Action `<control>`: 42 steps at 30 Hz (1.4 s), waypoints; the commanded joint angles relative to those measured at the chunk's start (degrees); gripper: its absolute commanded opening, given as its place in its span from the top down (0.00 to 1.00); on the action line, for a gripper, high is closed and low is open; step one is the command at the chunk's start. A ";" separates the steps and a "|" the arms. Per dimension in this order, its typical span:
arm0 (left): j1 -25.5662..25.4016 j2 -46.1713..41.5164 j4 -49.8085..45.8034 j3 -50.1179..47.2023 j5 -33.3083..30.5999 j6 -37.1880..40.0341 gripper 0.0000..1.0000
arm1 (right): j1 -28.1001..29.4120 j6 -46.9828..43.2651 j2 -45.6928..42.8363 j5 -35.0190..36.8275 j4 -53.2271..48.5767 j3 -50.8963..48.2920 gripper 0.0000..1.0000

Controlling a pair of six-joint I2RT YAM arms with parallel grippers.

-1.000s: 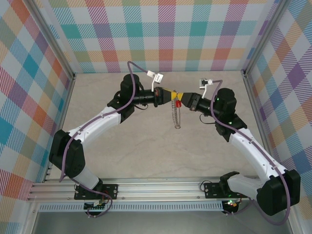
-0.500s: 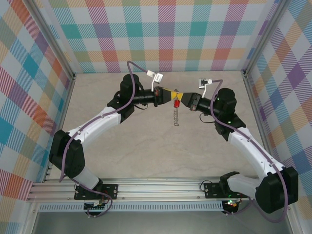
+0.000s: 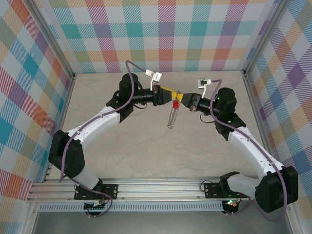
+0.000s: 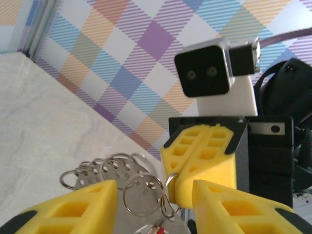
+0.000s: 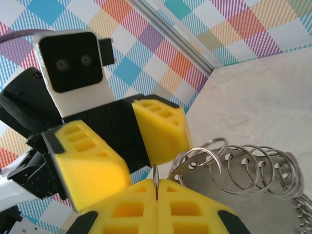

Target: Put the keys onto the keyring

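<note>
Above table (image 3: 146,151): one key (image 3: 176,103), one keyring (image 3: 171,117)

The tabletop (image 3: 146,156) was a pale beige slab with faint marble-like veining, closed in on three sides by plaid walls (image 3: 161,34). Along its near edge ran an aluminium rail (image 3: 156,187), carrying the left arm base (image 3: 92,191) and the right arm base (image 3: 222,187).

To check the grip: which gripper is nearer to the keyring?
Right. The right gripper pinches one loop of the keyring; the left gripper stands open around it, contact unclear.
</note>
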 commanded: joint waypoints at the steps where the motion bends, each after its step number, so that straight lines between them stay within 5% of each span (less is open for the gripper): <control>1: 1.27 -2.92 3.32 1.17 1.16 -1.45 0.52 | -0.68 -2.12 -1.51 -2.21 1.16 2.43 1.00; 19: 1.03 -0.62 1.31 2.88 8.59 -0.96 0.54 | -0.87 -1.86 0.67 -5.78 3.63 3.68 1.00; 35: 0.15 0.81 0.78 3.49 8.72 -0.76 0.56 | -0.87 -1.63 0.38 -5.94 4.26 3.07 1.00; 42: -0.54 1.21 0.82 4.19 8.96 -0.77 0.64 | -0.89 -1.65 0.26 -6.17 4.16 2.90 1.00</control>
